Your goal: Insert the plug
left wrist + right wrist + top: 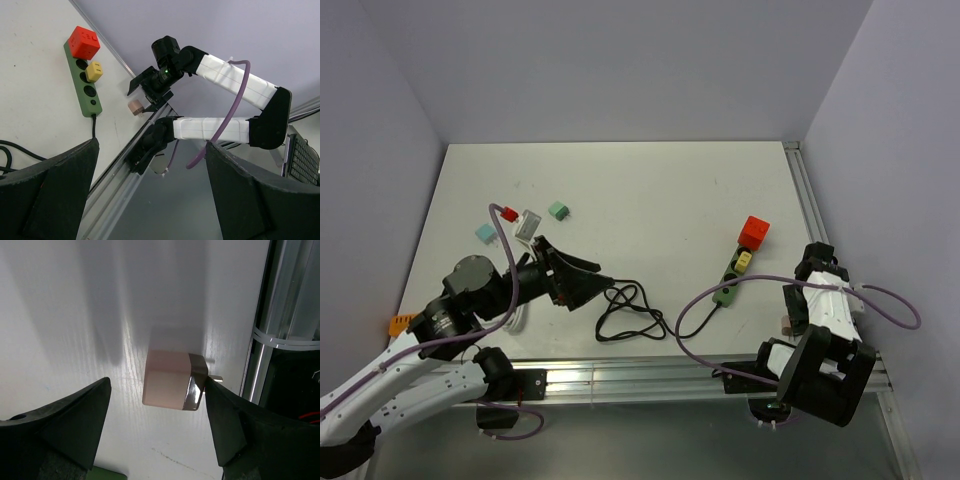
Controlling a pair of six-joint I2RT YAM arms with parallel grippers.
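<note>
A green power strip (733, 274) lies on the right of the white table, with a red cube plug (754, 232) and a yellow plug (744, 260) in it; its black cord (625, 310) coils toward the middle. A pink plug with a chrome end (172, 380) lies flat by the front rail, prongs toward the rail. My right gripper (157, 390) is open and straddles it; the right finger (225, 425) is at the chrome end. My left gripper (152, 145) is open and empty, over the cord's left end (575, 285). The left wrist view shows the strip (82, 75) and pink plug (135, 106).
Two teal blocks (558, 210) (485, 232), a small red plug (510, 213) and a grey-white adapter (527, 224) lie at the left rear. An orange piece (400, 322) sits at the left edge. Aluminium rails (810, 210) run along the right and front edges.
</note>
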